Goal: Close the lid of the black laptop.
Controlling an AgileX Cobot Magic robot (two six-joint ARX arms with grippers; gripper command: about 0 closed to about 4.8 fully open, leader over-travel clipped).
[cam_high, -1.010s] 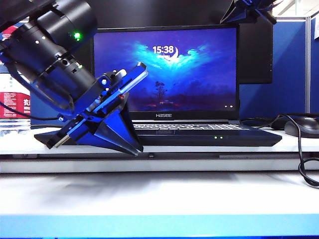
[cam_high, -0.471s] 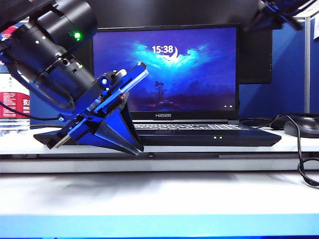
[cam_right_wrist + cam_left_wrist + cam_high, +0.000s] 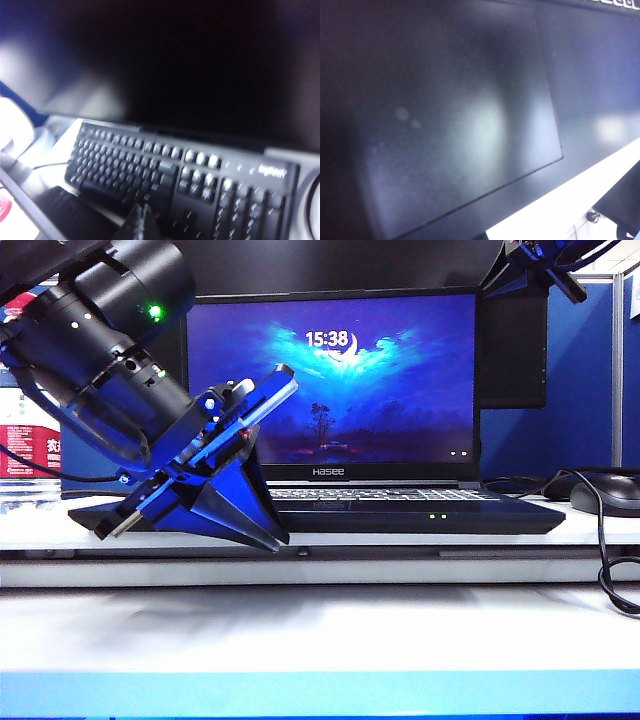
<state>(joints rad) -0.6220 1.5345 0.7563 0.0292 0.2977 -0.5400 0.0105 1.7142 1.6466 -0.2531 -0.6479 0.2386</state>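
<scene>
Laptop (image 3: pixel 400 510) open on the desk (image 3: pixel 300 630), its thin, stiff lid (image 3: pixel 330 380) upright, best pushed at the top edge; left gripper (image 3: pixel 262 530) fingers together beside it, right gripper (image 3: pixel 530 265) above the corner, fingers unreadable.

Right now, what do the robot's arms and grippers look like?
The left arm is thick black cylinders with a green light, ending in a blue-and-black left gripper with wedge-shaped fingers. Only a blue-and-black bit of the right gripper shows at the exterior view's top edge.
</scene>
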